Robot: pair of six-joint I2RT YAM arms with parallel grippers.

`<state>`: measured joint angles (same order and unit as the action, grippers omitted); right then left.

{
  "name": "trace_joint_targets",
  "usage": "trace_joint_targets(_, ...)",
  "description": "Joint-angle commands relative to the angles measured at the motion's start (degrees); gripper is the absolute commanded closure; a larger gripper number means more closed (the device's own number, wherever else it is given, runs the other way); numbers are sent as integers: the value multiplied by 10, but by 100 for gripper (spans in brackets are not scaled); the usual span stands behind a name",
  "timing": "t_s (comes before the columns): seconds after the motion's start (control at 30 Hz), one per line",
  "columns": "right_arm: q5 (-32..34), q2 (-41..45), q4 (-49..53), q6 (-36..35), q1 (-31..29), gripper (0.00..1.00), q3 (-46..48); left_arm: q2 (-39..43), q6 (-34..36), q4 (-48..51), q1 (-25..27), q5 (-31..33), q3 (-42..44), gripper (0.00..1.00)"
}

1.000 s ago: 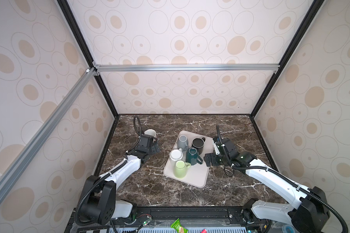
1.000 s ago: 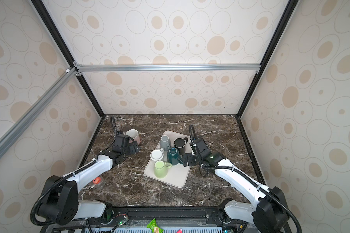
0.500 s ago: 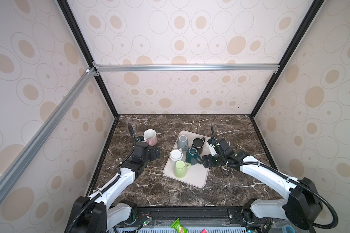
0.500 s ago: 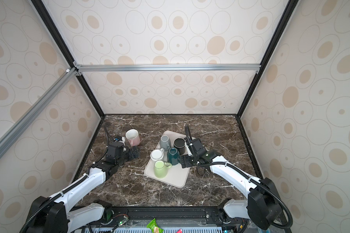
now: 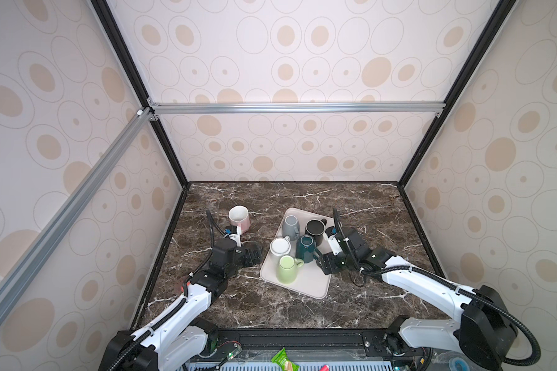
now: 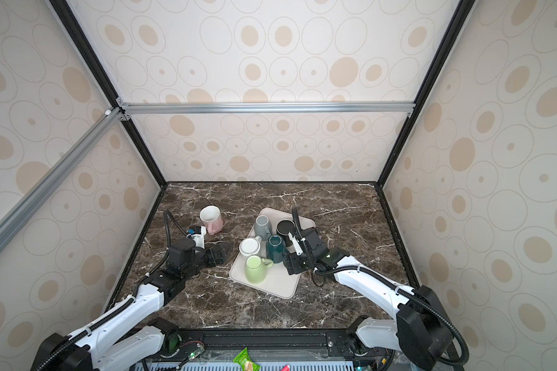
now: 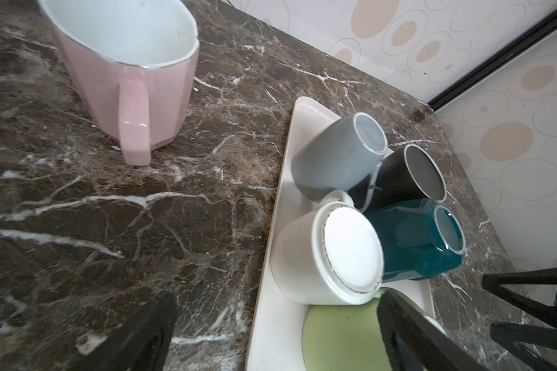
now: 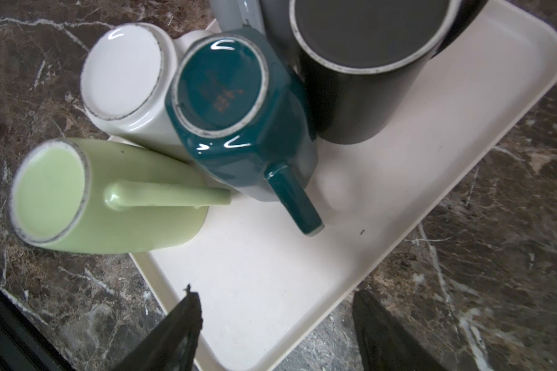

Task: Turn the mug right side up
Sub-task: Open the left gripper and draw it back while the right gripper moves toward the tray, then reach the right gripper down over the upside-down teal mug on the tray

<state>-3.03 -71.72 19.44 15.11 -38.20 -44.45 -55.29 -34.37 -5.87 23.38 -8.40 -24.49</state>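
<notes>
In both top views the teal mug [image 5: 306, 249], which I take as my target, stands upside down on the tray [image 5: 306, 282], long axis upright, just ahead of my right gripper [image 5: 323, 264] and farther from my left gripper [image 5: 254, 253], which hangs wide open and empty over the tabletop [image 5: 270, 308]. My right wrist view adds what those blur: the handle [image 8: 295, 199] points back toward my gripper, whose jaws stand apart around nothing. My left wrist view catches only the mug's handleless flank past a white mug [image 7: 328, 253], so I judge this grasp belongs to my right arm.
</notes>
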Motion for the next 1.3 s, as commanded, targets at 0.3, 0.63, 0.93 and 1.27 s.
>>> trace_joint_targets(0.3,30,-61,67,-66,-14,41,-78,31,32,-134,29,4,62,2)
trace_joint_targets(0.63,18,-114,51,-90,-17,43,-97,57,49,-175,44,-5,95,2)
trace_joint_targets(0.93,35,-152,76,-121,-17,52,-145,39,63,-189,47,3,101,2)
trace_joint_targets(1.27,72,-198,95,-160,-21,53,-177,73,66,-171,49,29,107,2)
